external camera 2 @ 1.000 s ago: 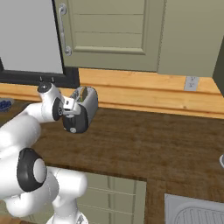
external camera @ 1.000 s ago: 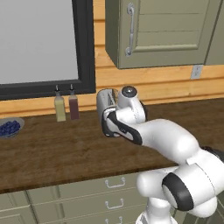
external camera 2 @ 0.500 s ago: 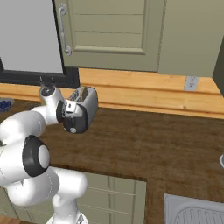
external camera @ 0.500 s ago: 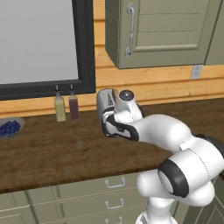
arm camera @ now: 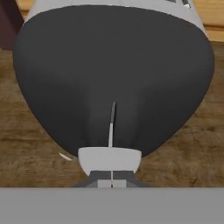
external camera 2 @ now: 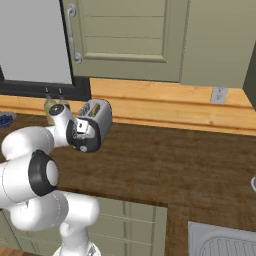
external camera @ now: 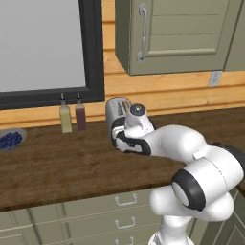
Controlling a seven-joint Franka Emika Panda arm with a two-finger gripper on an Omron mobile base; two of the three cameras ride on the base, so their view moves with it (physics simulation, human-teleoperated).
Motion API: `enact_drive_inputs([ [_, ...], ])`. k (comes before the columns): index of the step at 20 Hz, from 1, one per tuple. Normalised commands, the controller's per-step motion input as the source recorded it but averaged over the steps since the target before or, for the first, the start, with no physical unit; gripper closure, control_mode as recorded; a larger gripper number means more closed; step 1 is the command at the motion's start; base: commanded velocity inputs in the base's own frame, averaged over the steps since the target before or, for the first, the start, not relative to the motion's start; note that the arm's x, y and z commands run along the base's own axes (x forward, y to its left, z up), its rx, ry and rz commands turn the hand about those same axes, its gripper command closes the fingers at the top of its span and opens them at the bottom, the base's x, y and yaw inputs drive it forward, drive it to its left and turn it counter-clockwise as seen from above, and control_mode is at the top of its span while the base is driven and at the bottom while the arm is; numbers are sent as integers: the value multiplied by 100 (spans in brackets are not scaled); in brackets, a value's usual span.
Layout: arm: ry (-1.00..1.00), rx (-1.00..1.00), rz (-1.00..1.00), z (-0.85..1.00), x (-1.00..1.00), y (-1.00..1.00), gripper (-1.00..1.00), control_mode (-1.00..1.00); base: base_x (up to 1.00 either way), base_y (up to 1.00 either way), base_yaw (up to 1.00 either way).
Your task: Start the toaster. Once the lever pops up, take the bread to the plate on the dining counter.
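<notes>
Hand view puts you right against the toaster (arm camera: 113, 74): its black end panel spreads across the upper frame, with a thin vertical slot running down the middle. At six o'clock the pale lever (arm camera: 110, 160) sits at the bottom of that slot, and the gripper (arm camera: 111, 182) is directly below it, fingertips pressed together with no gap between them and nothing clamped. You cannot tell from here whether the tips touch the lever.

In the left base view the toaster (external camera: 116, 115) stands on the dark wood counter (external camera: 52, 165) against the wall, and the hand covers its near end. At nine o'clock from it you have two small bottles (external camera: 72, 116), and farther out at nine o'clock a bowl of blueberries (external camera: 10, 140).

In the right base view the toaster (external camera 2: 96, 120) shows tan bread (external camera 2: 93, 110) down in a slot, with the arm's wrist at its black end.
</notes>
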Motion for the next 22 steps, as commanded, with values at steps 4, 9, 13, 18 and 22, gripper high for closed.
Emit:
enact_drive_inputs([
  [4, 0, 0, 0, -36, 0, 0, 100, -100, 0, 0, 0],
  [9, 0, 0, 0, -42, 0, 0, 100, -100, 0, 0, 0],
  [13, 0, 0, 0, -39, 7, 0, 100, -100, 0, 0, 0],
  [18, -1, 0, 0, -33, 2, 0, 100, -100, 0, 0, 0],
  [22, -27, 8, 0, 64, -61, -2, 100, -100, 0, 0, 0],
])
